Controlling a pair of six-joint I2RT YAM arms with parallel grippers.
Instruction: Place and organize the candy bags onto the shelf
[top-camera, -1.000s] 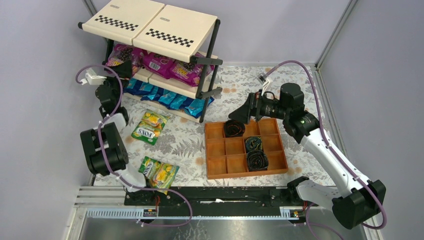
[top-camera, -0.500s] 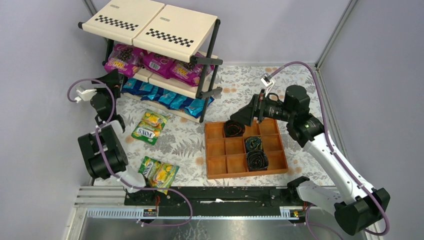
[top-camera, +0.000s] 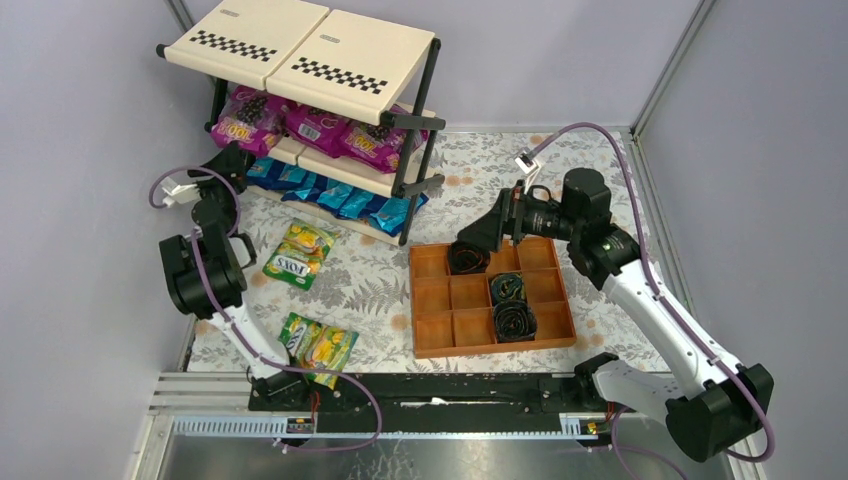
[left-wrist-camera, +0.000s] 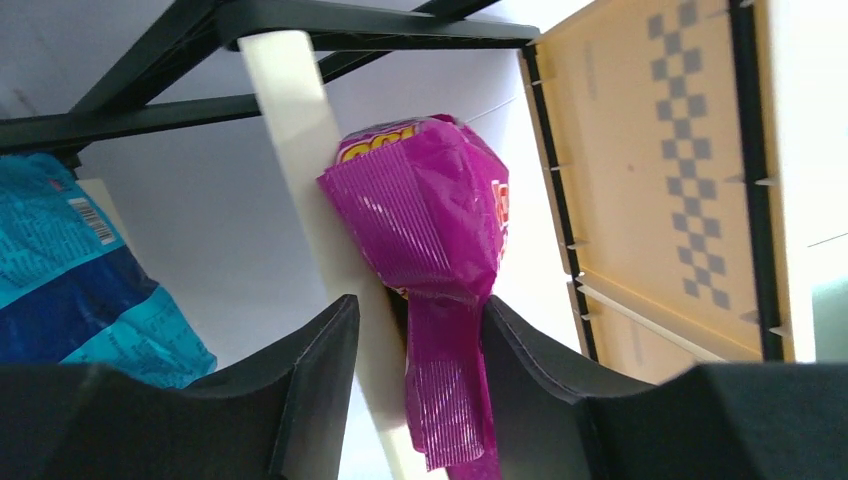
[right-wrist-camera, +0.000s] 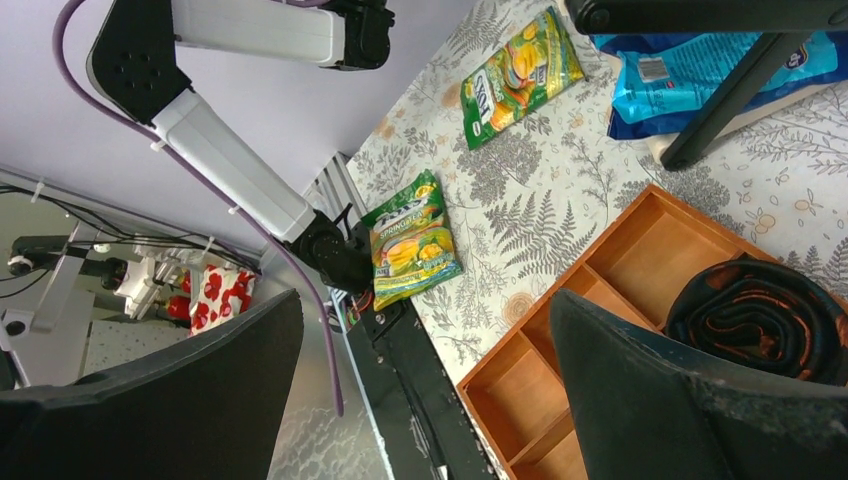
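Beside the shelf (top-camera: 350, 50), left fingers (left-wrist-camera: 310, 400) straddle a magenta bag (left-wrist-camera: 430, 230), grip unclear; right fingers (right-wrist-camera: 230, 400) apart

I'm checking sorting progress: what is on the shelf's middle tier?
Purple candy bags lie side by side there. The top panel covers their rear parts and the tier's back, so anything behind them cannot be seen.

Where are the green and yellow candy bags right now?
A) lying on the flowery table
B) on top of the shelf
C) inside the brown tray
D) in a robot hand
A: the green and yellow candy bags lie flat on the flowery table, in front of the shelf, not on any tier.
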